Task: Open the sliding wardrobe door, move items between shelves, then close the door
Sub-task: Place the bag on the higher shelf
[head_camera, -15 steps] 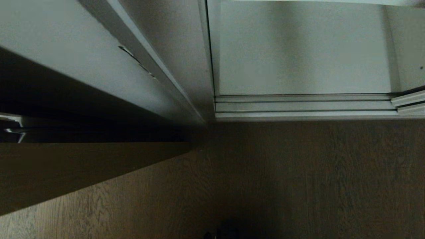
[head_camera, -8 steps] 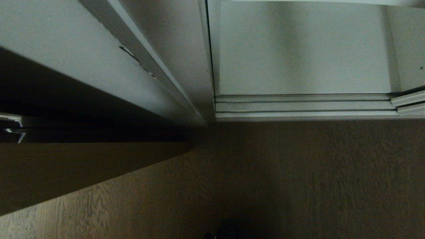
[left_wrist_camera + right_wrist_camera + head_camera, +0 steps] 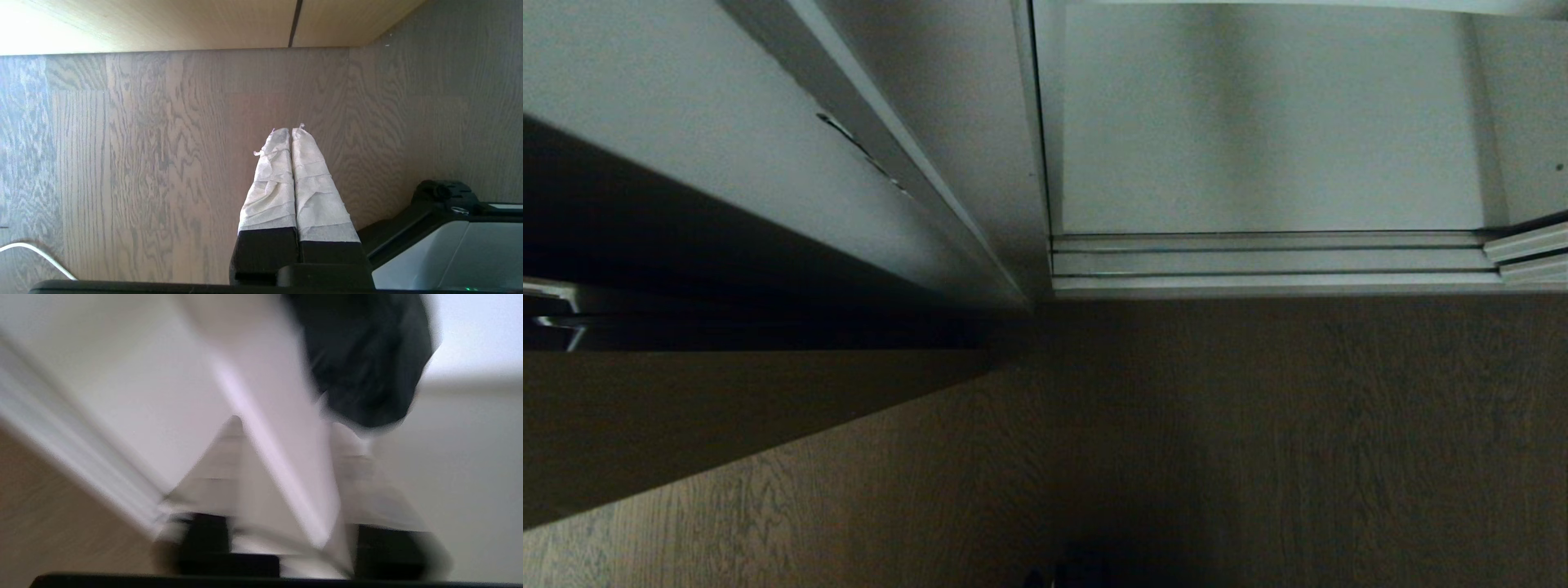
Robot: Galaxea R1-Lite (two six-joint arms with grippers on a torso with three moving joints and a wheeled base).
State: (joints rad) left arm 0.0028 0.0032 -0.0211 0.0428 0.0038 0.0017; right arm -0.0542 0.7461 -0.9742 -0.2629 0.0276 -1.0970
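Nothing has shifted in the head view since the earlier frames: wardrobe bay open, bottom shelf (image 3: 1270,122) bare above the door track (image 3: 1270,261). Left gripper (image 3: 291,131) parked over the floor (image 3: 122,163), jaws pressed together. Right gripper (image 3: 286,453), blurred, jaws apart astride a white board edge, apparently empty; black bundle (image 3: 363,355) sits just beyond. Item transfer unconfirmed; closing remains.

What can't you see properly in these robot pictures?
- Right gripper: the right wrist view is smeared, so whether it holds anything is unclear.
- Black fabric bundle: blurred and cut off by the top edge; its straps and where it rests can't be told.
- Sliding wardrobe door: in the head view only a bottom corner shows at the right edge.
- Upper shelves: outside the head view.
- Left gripper: shut, parked over the wood floor.
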